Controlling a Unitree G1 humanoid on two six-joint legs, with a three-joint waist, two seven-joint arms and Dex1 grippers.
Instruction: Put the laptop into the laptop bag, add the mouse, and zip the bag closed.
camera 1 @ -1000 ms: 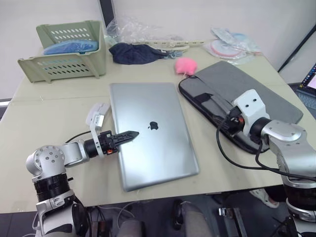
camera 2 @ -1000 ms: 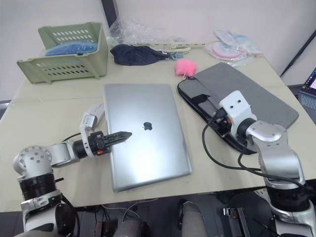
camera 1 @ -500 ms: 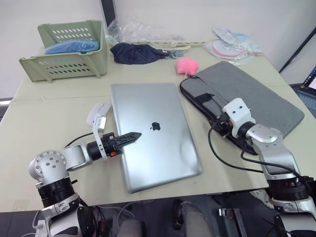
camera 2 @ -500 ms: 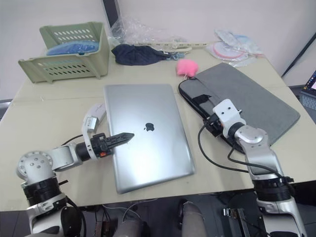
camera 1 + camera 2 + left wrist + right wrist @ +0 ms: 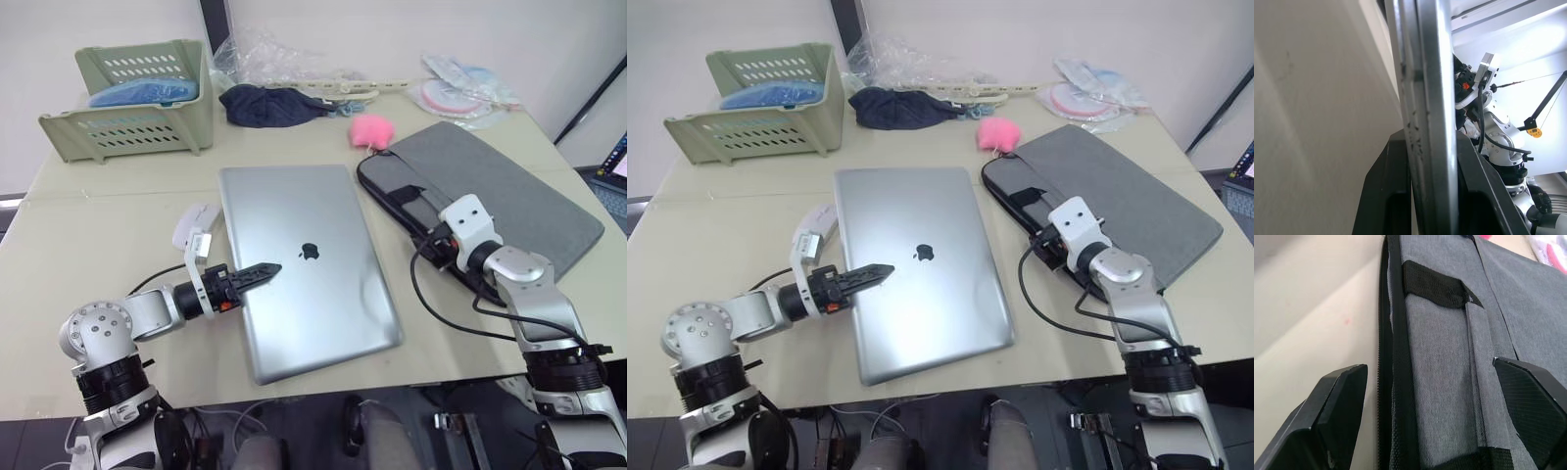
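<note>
Left eye view: at the far left of the table [image 5: 88,215] stands one green basket [image 5: 132,96] with something blue lying in it. Nearer, the left gripper [image 5: 257,273] reaches in from the left, and in its wrist view its two black fingers [image 5: 1386,196] are clamped on the laptop's edge, one on each face. One white mouse [image 5: 196,221] lies just beside the laptop's left edge, partly hidden behind that gripper's wrist. The single laptop [image 5: 304,264] is a thin silver slab, lid shut, with a dark logo in the middle, at the table's centre, its left edge held up off the table by the left gripper. Behind it sit one dark blue cloth bundle [image 5: 269,104] and some clear plastic wrapping [image 5: 274,59]. Right of the laptop lies one grey bag [image 5: 490,186], flat, with a black zip edge and black strap handles facing the laptop, and one pink fluffy charm [image 5: 369,129] at its far corner. The right gripper [image 5: 1437,396] is at the bag's near edge, its fingers spread wide over the grey fabric and a strap, grasping nothing.
</note>
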